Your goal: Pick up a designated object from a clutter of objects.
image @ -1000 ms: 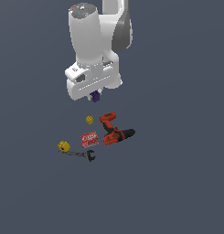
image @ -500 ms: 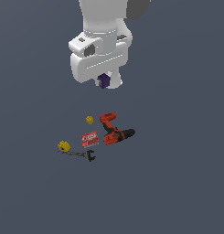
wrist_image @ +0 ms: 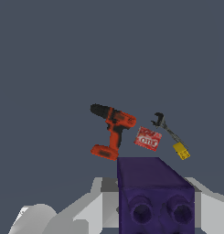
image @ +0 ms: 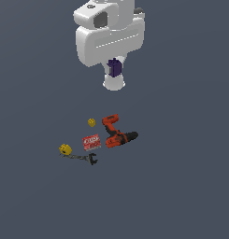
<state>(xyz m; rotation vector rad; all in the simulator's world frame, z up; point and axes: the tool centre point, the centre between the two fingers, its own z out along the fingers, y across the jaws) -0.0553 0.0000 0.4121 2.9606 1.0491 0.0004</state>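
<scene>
Dark grey surface [image: 181,186] lay below; high above it, the hand [image: 115,70] was clamped on the one purple block [wrist_image: 154,196]. Well beneath lay one orange-red drill [image: 117,133], one red box [image: 91,142], two yellow pieces [image: 91,122], one dark wrench [image: 85,158].

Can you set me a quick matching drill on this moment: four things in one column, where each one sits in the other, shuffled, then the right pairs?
Things:
1. purple block
2. power drill
3. flat red box
4. dark wrench-like tool

Places:
A. on the floor between the drill and the yellow piece at the tool's handle end
B. held in the gripper, well above the clutter
C. farthest toward the exterior view's right of the things on the floor
D. nearest the bottom of the exterior view

Pairs: 1-B, 2-C, 3-A, 4-D
</scene>
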